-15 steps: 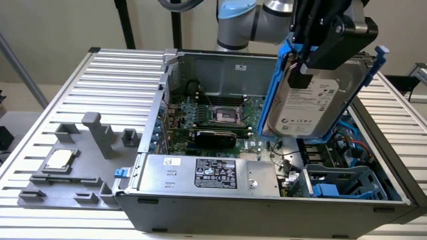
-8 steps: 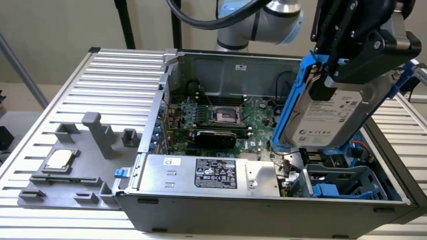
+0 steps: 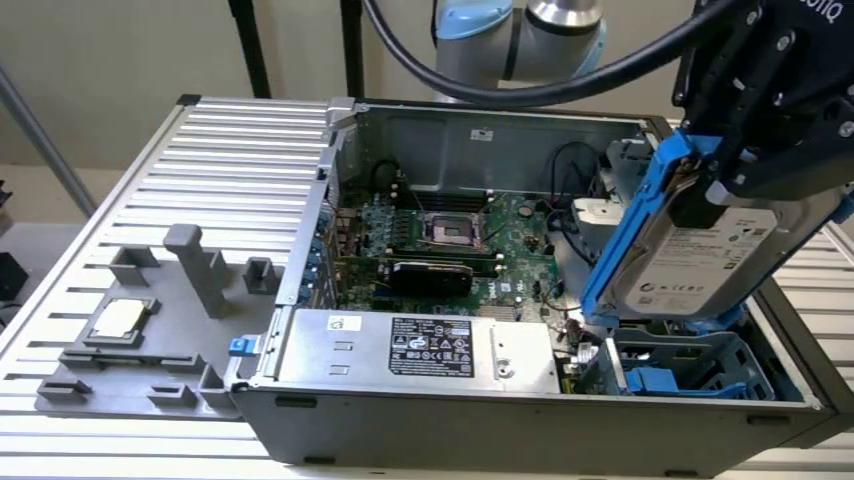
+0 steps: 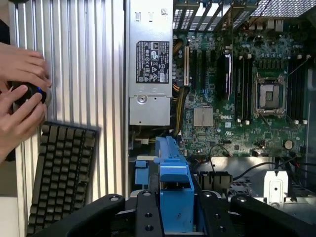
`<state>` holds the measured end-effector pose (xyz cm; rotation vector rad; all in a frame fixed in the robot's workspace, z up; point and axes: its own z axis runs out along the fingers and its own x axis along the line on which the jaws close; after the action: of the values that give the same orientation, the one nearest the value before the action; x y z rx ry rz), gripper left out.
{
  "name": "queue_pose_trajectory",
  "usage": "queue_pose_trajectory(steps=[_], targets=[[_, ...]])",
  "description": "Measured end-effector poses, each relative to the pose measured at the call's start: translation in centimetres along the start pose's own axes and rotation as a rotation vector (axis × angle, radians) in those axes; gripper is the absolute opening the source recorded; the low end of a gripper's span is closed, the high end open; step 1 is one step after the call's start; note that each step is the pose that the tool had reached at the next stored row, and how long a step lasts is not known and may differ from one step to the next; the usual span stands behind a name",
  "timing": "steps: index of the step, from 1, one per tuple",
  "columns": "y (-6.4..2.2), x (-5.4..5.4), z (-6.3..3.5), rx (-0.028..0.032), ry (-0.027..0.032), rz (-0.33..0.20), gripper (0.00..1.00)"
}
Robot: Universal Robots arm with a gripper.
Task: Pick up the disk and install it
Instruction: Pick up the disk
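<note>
The slatted metal table (image 3: 240, 130) carries an open computer case (image 3: 507, 425), which lies on its side with its interior exposed. The robot arm (image 3: 534, 30) rises behind the rear wall of the case. Inside the case, a green motherboard (image 3: 514, 225) covers the floor, with a processor socket (image 3: 451, 232) near its centre. A long silver power supply (image 3: 400, 345) with a black-and-white label lies along the front wall of the case, just beside the motherboard. A grey fixture tray (image 3: 134, 350) rests on the table beside the case, on the exterior view's left. In the wrist view, a black keyboard (image 4: 61, 173) lies on the table next to the case. The disk (image 3: 701, 265) is held in the air above the case's corner on the exterior view's right, tilted, with its white label facing the exterior camera and its blue carrier framing it. The gripper (image 3: 727, 180) is clamped on the upper end of the disk, with its black fingers (image 4: 148, 215) pressed against the two sides of the blue carrier. A blue drive bay (image 3: 681, 370) sits in the case below the disk, near its lower end. A person's hands (image 4: 19, 64) hold a small dark object (image 4: 32, 94) just beside the keyboard. A small square silver chip (image 3: 118, 318) lies on the fixture tray, well apart from the disk.
</note>
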<state>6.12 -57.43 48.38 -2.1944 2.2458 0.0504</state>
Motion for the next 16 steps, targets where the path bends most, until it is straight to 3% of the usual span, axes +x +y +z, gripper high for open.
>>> queue_pose_trajectory(steps=[9, 16], targets=[[-3.97, 0.0, 1.45, -0.0019, 0.0009, -0.006, 0.33], [-4.43, 0.1, 2.63, -0.0021, 0.0013, -0.007, 0.33]])
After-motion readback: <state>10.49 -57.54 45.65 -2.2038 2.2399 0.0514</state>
